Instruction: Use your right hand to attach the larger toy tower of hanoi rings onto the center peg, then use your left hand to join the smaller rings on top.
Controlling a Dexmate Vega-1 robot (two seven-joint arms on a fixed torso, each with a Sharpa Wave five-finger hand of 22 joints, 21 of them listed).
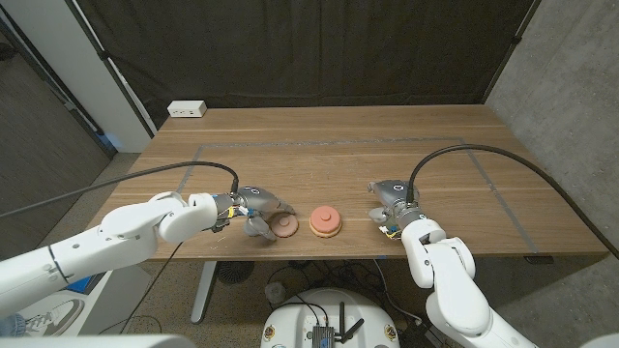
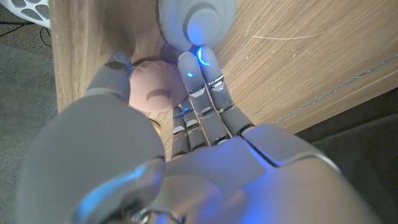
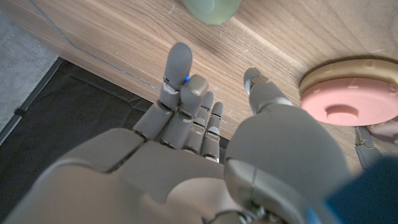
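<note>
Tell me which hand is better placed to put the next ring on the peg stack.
Left. The left hand is already around the small pinkish ring, beside the stack. The right hand stands apart, open and holding nothing.

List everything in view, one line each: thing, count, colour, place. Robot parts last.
Ring stack on peg: one, pink ring over a tan ring, near the table's front edge, centre.
Small ring piece: one, pinkish-brown, just left of the stack, at the left robot hand's fingertips.
Green object: one, on the table beneath the right robot hand; cannot tell what it is.
Power strip: one, white, far left corner of the table.
Table: one, brown wood, with tape lines.
Left robot hand: one, grey, fingers around the small ring piece.
Right robot hand: one, grey, right of the stack, holding nothing.
</note>
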